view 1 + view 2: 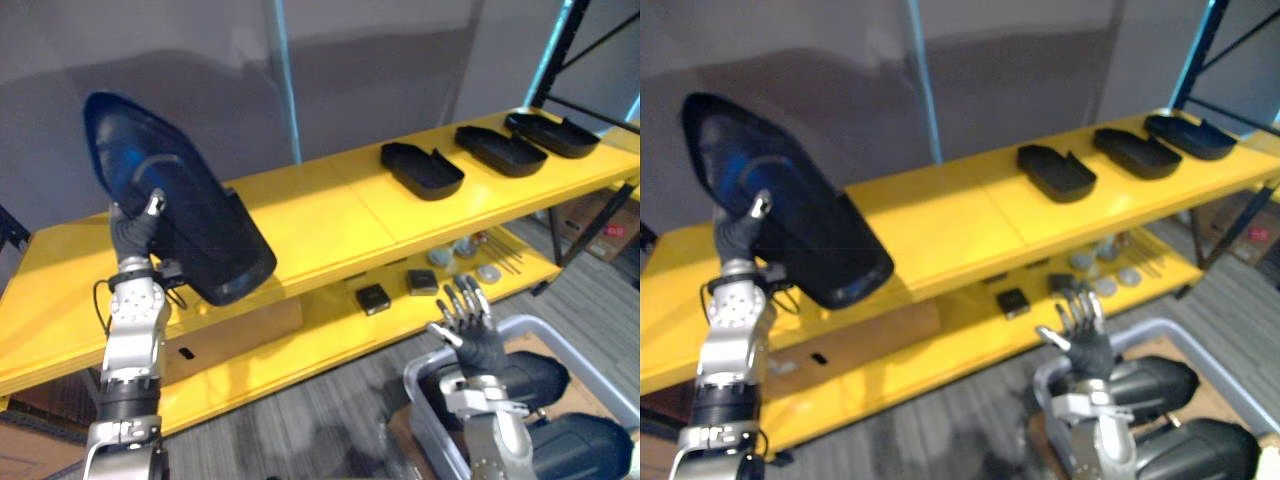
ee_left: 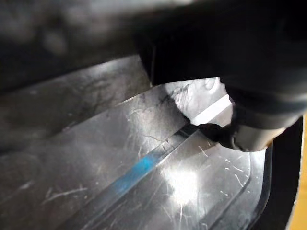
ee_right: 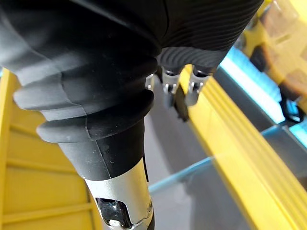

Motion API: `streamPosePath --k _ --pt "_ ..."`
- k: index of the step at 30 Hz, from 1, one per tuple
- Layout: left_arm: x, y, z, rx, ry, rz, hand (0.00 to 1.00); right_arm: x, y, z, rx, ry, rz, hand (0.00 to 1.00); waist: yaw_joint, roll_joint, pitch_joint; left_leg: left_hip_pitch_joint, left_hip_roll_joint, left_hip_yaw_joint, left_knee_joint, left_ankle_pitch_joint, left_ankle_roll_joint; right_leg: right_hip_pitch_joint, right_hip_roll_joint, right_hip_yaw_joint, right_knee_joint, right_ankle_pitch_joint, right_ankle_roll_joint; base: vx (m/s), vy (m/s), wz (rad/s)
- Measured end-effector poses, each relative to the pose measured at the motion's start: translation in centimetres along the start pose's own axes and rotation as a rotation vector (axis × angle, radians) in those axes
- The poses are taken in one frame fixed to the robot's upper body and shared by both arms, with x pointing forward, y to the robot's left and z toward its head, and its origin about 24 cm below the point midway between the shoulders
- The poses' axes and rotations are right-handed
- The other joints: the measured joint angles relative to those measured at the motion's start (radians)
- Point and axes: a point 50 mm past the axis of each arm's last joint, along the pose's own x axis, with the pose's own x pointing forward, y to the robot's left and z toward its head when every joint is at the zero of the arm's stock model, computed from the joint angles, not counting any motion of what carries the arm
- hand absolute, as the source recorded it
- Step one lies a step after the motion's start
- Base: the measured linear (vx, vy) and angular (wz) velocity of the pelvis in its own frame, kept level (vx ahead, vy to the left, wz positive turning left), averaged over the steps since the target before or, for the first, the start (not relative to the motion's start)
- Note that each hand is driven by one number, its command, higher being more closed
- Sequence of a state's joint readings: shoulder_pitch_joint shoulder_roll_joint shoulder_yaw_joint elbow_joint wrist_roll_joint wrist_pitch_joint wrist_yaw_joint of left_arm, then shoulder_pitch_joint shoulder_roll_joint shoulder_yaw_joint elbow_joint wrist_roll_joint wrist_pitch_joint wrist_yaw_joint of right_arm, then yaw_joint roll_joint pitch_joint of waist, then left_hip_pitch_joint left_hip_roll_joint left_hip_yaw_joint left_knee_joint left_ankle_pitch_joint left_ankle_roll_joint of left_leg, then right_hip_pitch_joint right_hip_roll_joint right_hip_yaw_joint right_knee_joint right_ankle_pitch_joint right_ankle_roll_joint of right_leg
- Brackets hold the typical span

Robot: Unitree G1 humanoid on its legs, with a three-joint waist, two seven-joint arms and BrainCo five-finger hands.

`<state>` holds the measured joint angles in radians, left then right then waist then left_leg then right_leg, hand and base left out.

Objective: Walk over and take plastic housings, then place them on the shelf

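**Yellow shelf unit** (image 1: pixel 330 215): two smooth painted boards run from the lower left to the upper right of the left eye view, the lower board (image 1: pixel 330 335) set under and ahead of the upper one.

**Grey bin** (image 1: pixel 432 415): a pale plastic tub with a rounded rim at the lower right. It holds two dark, rounded housings (image 1: pixel 535 380) (image 1: pixel 580 445).

**Held plastic housing** (image 1: pixel 190 215): a black, glossy, elongated shell, pointed at its upper end and blunt and squared at its lower end. It is raised at the left of the frame, above the shelf's left part and tilted with the point up and to the left. The left wrist view shows its hollow face (image 2: pixel 158 182) as shiny and finely scratched, with a raised rib and a blue glint.

**Cardboard box** (image 1: pixel 235 335): brown, on the lower board beneath the held shell.

**Placed housings**: three black tray-like shells lie open side up in a row at the upper right of the top board (image 1: pixel 422 170) (image 1: pixel 500 150) (image 1: pixel 552 134), each apart from the next.

**Left hand** (image 1: pixel 133 232): it pinches the held shell near its middle, with one dark-tipped finger (image 2: pixel 225 136) pressed on the inner face.

**Right hand** (image 1: pixel 468 325): fingers spread and upright over the bin's far left corner, holding nothing.

**Small parts**: on the lower board at centre right lie two small black boxes (image 1: pixel 373 298) (image 1: pixel 422 282), some grey discs (image 1: pixel 488 272) and thin metal rods (image 1: pixel 500 250).
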<state>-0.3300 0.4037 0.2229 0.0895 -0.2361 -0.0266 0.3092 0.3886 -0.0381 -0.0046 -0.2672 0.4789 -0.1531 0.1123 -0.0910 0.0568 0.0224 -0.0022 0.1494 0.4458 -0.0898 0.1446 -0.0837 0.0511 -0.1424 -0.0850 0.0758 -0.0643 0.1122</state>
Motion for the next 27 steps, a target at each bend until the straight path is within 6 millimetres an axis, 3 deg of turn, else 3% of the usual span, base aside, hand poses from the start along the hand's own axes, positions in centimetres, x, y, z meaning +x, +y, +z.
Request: streamPosePath --k 3,6,7,8,11,16,21,23,25,26,27 --pt "-1.5 -0.6 2.4 -0.081 -0.114 -0.075 1.00 0.0 0.2 0.0 0.006 -0.002 0.003 0.00 0.001 0.000 0.000 -0.003 0.000 -0.007 0.000 0.001 0.000 0.002 0.000 -0.005 -0.002 0.000 0.000 0.00 -0.009 0.06" --pt "-7.2 -1.9 5.6 -0.213 -0.258 -0.233 1.00 -0.2 0.5 1.2 0.009 -0.068 -0.002 0.00 0.015 0.006 -0.003 -0.018 -0.006 -0.052 0.000 0.005 0.003 0.017 -0.005 -0.050 -0.008 0.000 0.000 0.01 -0.016 0.34" --pt "-9.3 -2.0 5.5 -0.234 -0.245 -0.274 1.00 -0.2 0.6 1.7 0.010 -0.094 -0.010 0.00 0.037 0.007 -0.004 -0.018 -0.006 -0.063 0.000 0.006 0.003 0.027 -0.005 -0.062 -0.012 -0.001 -0.001 0.01 -0.018 0.30" --pt "-10.2 -1.8 5.2 -0.239 -0.226 -0.286 1.00 -0.2 0.7 1.9 0.012 -0.105 -0.011 0.00 0.046 0.007 -0.004 -0.018 -0.006 -0.073 0.000 0.007 0.002 0.034 -0.005 -0.074 -0.013 -0.002 -0.002 -0.01 -0.017 0.40" --pt "-13.1 -0.4 2.3 -0.193 -0.056 -0.298 1.00 0.1 1.0 2.3 0.020 -0.136 -0.007 0.00 0.087 0.000 -0.004 -0.024 -0.014 -0.123 0.000 0.006 0.000 0.063 -0.008 -0.140 -0.016 -0.025 -0.010 -0.05 -0.010 0.53" --pt "-14.4 1.4 0.8 -0.160 0.007 -0.235 1.00 1.5 1.4 2.4 0.041 -0.161 -0.014 0.00 0.129 -0.028 -0.010 -0.051 -0.036 -0.134 0.002 0.030 0.017 0.073 -0.034 -0.195 -0.025 -0.035 -0.005 -0.02 0.029 0.38" --pt "-14.0 2.7 1.4 -0.121 -0.050 -0.181 1.00 1.9 1.4 1.2 0.080 -0.131 -0.071 0.00 0.131 -0.088 -0.013 -0.068 -0.093 -0.160 0.001 0.017 0.038 0.054 -0.081 -0.215 0.016 -0.057 -0.013 0.05 0.089 0.20" --pt "-13.9 2.5 1.5 -0.106 -0.061 -0.185 1.00 1.7 0.2 1.1 0.065 -0.135 -0.137 0.00 0.125 -0.109 -0.001 -0.062 -0.128 -0.188 0.001 0.004 0.054 0.050 -0.116 -0.233 0.100 -0.081 -0.043 0.06 0.108 0.39" --pt "-13.6 2.3 1.2 -0.102 -0.062 -0.184 1.00 1.6 -0.9 1.6 0.040 -0.167 -0.184 0.00 0.116 -0.081 0.038 -0.050 -0.126 -0.226 0.002 0.001 0.059 -0.034 -0.135 -0.193 0.325 -0.047 -0.090 -0.08 0.205 0.55" --pt "-13.4 2.2 1.2 -0.103 -0.066 -0.180 1.00 1.4 -1.3 1.9 0.032 -0.188 -0.204 0.00 0.097 -0.072 0.056 -0.051 -0.127 -0.250 0.001 -0.008 0.061 -0.113 -0.143 -0.147 0.470 0.005 -0.133 -0.13 0.329 0.60" --pt "-13.2 2.3 1.4 -0.097 -0.080 -0.182 1.00 1.3 -1.7 2.0 0.037 -0.202 -0.235 0.00 0.087 -0.120 0.073 -0.069 -0.148 -0.243 0.107 -0.050 0.061 -0.168 -0.192 -0.084 0.561 0.048 -0.133 0.03 0.214 0.38"
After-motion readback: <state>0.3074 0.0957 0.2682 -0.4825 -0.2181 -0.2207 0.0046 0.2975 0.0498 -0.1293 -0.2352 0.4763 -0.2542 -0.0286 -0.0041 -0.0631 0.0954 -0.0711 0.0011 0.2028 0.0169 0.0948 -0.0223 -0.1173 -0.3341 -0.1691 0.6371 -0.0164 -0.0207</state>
